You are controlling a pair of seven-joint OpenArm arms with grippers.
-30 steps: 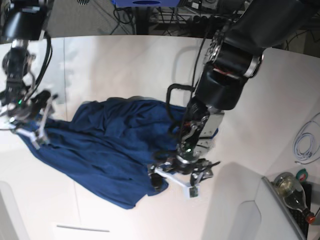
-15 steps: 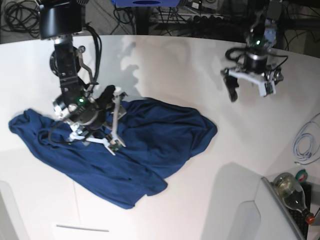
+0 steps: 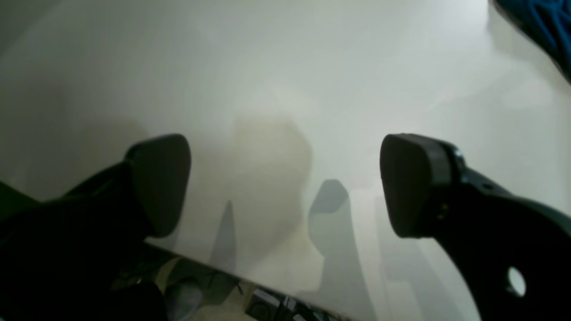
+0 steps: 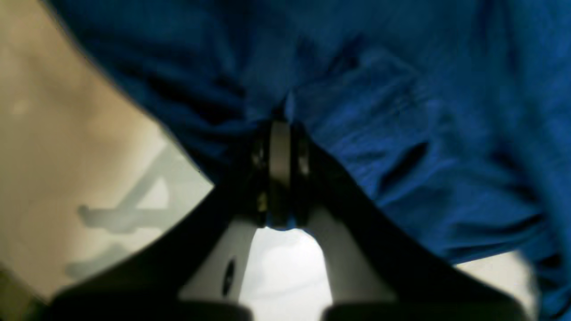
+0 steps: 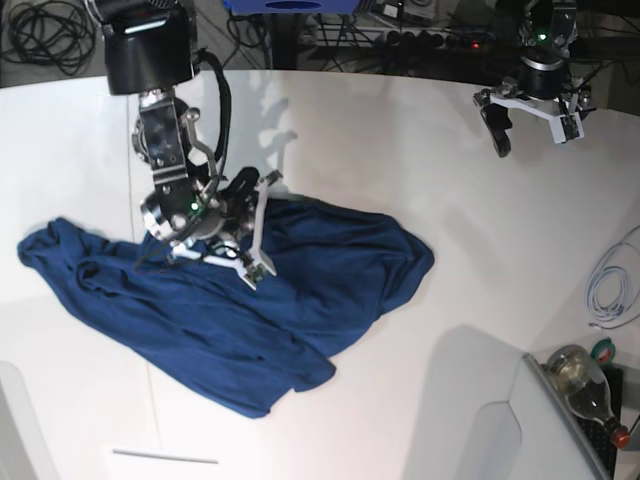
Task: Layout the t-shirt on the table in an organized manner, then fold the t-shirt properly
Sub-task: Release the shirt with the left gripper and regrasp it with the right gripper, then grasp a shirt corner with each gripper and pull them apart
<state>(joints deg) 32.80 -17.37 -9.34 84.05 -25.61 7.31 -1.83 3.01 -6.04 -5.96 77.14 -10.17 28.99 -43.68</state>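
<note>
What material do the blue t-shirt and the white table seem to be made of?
The t-shirt: soft knit fabric, probably cotton, matte. It lies in loose folds and wrinkles, and bunches where the right gripper pinches it.

The table: a hard, smooth board, perhaps laminate or coated wood, with a slight sheen. It shows soft reflections and clear shadows in the left wrist view. The exact material cannot be told.

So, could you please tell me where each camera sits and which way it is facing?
Base: high above, looking down on the table, the t-shirt and both arms.
Left wrist: behind the open left gripper, facing bare tabletop and the far edge.
Right wrist: behind the right gripper, shut on blue cloth.
Shared: the shirt shows in all three, a mere corner in the left wrist view.
</note>
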